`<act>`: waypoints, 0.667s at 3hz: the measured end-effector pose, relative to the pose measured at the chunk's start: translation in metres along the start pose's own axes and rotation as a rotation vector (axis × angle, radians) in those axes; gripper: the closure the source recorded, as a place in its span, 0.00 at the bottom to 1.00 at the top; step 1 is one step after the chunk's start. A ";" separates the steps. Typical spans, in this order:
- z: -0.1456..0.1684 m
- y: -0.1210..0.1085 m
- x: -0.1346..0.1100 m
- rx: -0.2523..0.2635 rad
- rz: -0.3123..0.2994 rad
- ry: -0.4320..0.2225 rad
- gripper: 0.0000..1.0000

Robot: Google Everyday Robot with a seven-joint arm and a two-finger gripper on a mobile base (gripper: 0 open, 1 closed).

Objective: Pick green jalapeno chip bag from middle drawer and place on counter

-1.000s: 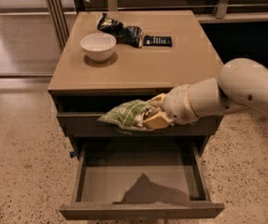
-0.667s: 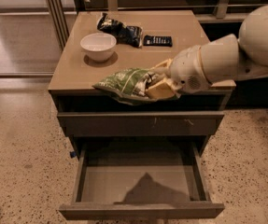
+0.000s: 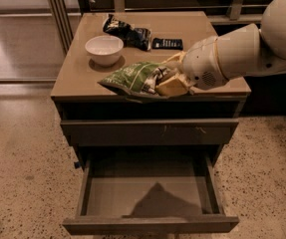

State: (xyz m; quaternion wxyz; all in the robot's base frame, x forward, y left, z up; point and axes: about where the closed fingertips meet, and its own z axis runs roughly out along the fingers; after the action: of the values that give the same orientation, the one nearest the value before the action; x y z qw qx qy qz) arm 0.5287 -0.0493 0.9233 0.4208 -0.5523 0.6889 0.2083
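We have the gripper (image 3: 168, 82) at the near edge of the counter (image 3: 75, 73), right of centre, and it is clenched on the green jalapeno chip bag (image 3: 130, 77). The pale fingers (image 3: 175, 86) pinch the bag's right end. From there the bag stretches out to the left, lying roughly flat with its green-and-white face up. It sits over the counter's near strip, its lower edge overhanging the front lip slightly. We cannot tell whether its underside touches the top or hangs just above it.

Behind the gripper the thick white arm (image 3: 242, 49) comes in from the right, crossing the counter's near right corner.

Further back on the counter, the white bowl (image 3: 104, 49) stands upright on the left side, just beyond the bag's left tip and apart from it. At the far edge a dark snack bag (image 3: 127, 33) lies crumpled, and just to its right lies a flat black bar (image 3: 167, 43), the two close together.

Down the cabinet front now. Below the counter we see a closed drawer front (image 3: 150, 132) with small pale scuffs near its right half. Beneath that the middle drawer (image 3: 150, 224) is pulled out toward us, and a dark shadow (image 3: 157, 203) falls across the near part of its grey floor. The bag is well above this drawer, up at counter height.

The cabinet stands on speckled beige floor (image 3: 23, 158).
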 end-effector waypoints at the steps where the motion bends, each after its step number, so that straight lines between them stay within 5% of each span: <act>1: -0.001 -0.025 0.007 0.048 -0.056 0.038 1.00; 2: -0.001 -0.060 0.014 0.093 -0.096 0.072 1.00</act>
State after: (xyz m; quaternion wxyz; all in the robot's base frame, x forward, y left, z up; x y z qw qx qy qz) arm 0.5839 -0.0765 0.9227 0.4307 -0.5715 0.6852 0.1356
